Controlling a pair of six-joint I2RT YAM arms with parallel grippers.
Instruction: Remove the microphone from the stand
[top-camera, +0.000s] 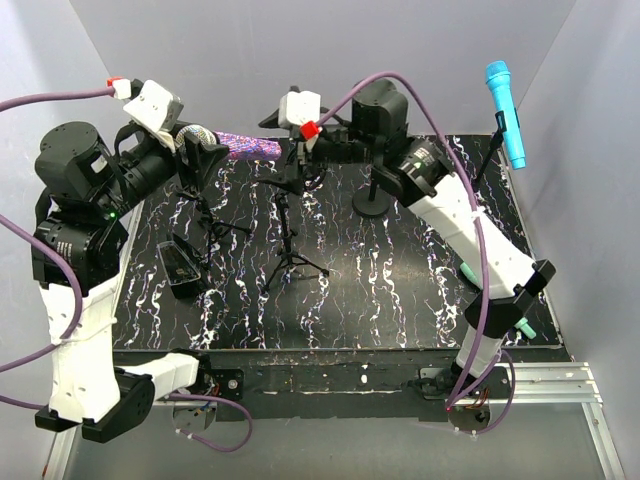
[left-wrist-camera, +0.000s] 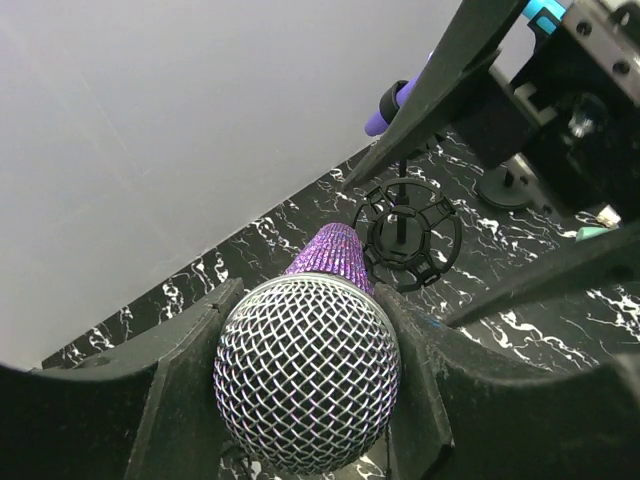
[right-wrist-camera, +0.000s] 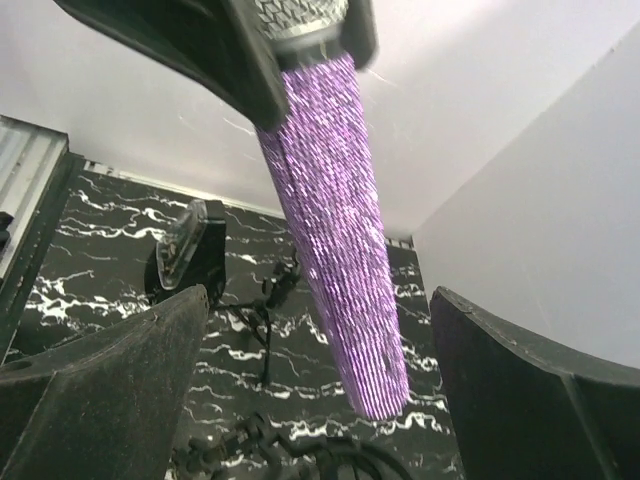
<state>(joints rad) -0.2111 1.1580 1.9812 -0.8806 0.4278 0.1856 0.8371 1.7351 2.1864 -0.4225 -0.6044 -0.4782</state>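
The purple glitter microphone (top-camera: 250, 150) is held level above the table's back left. My left gripper (top-camera: 200, 150) is shut on its silver mesh head (left-wrist-camera: 308, 370), with a finger (left-wrist-camera: 180, 350) pressed on each side. The handle (right-wrist-camera: 340, 250) points at my right gripper (top-camera: 292, 155), which is open. Its fingers (right-wrist-camera: 100, 390) stand on either side of the handle's tail without touching it. The black tripod stand (top-camera: 285, 235) is below. Its round clip (left-wrist-camera: 408, 235) is empty, just past the handle's end.
A second small tripod (top-camera: 205, 215) and a black box with a clear lid (top-camera: 180, 265) stand at the left. A blue microphone (top-camera: 505, 110) sits on a stand at the back right. A round black base (top-camera: 372, 205) stands mid-table.
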